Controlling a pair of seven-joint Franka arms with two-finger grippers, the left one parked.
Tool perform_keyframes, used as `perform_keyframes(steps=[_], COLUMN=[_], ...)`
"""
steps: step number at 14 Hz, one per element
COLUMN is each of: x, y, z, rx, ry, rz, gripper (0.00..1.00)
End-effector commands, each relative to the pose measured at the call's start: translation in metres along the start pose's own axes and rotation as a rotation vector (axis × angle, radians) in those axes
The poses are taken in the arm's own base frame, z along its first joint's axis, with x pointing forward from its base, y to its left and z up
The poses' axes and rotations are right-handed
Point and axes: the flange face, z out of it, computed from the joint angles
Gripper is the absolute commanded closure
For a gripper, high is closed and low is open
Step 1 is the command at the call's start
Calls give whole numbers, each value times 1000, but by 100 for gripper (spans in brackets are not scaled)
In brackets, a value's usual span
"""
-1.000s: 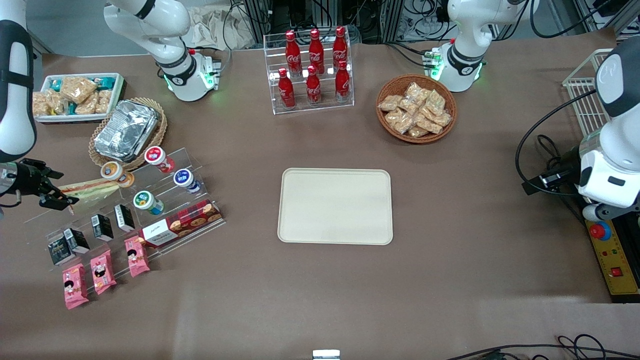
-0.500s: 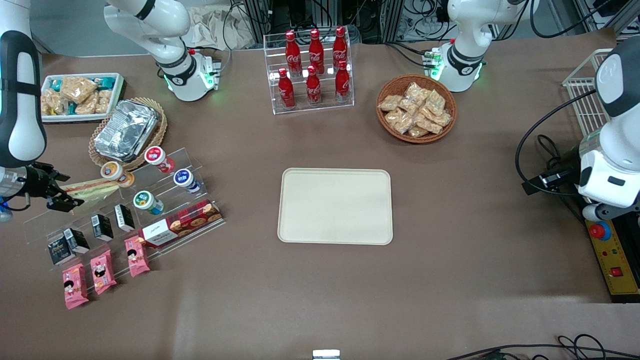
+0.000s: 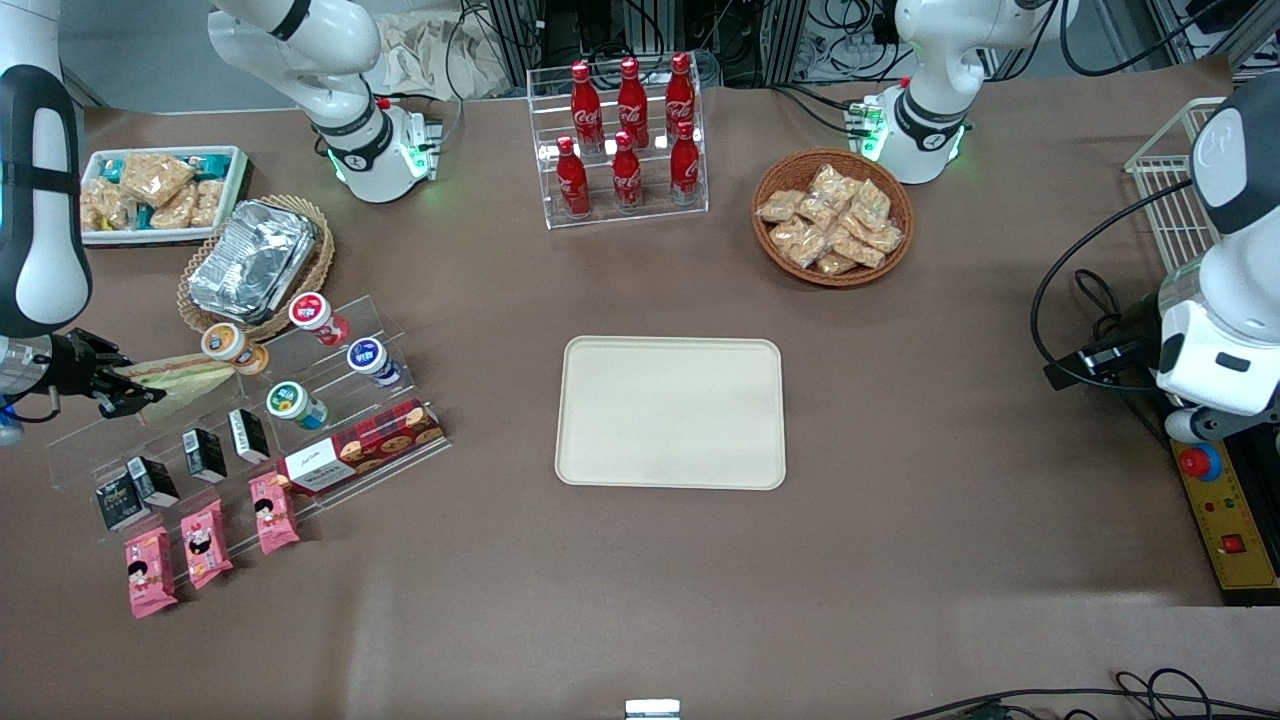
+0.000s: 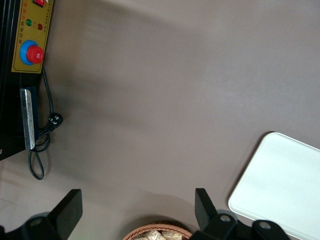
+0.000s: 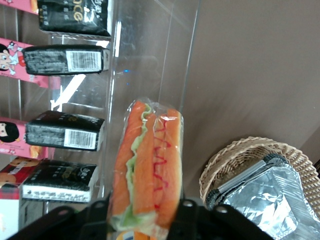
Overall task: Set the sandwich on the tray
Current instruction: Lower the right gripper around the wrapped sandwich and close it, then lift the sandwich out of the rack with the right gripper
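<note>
Gripper has both fingers pressed on the sandwich, gripping its near end; the wedge sticks out ahead of it over the clear acrylic shelf. Likely light, soft, wrap slippery: squeeze the bread faces gently. Tray sits well apart, toward table centre.

Black gripper at the orange, green and red sandwich, cream tray, brown table.

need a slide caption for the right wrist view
Gripper closed on the wrapped sandwich on the clear acrylic shelf.
</note>
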Motion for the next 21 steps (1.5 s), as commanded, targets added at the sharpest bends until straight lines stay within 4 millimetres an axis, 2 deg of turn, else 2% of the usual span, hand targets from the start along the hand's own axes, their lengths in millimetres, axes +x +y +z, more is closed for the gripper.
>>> perform_keyframes(steps=[1,7,10,11,13,17,19,21], x=[5,-1,-30,-41,-77,-177,-245,-314], y=[-4,-27,-57,-66,-96,-167,-207,-245], z=[-25,-114,-158,-166,-176,-189,-184,-162], rx=[54,112,140,158,226,243,224,176], ry=[30,89,98,75,25,-32,-61,-90], rz=[-34,-237,-325,-330,-247,-126,-134,-164], gripper=[63,63,64,64,64,64,64,64])
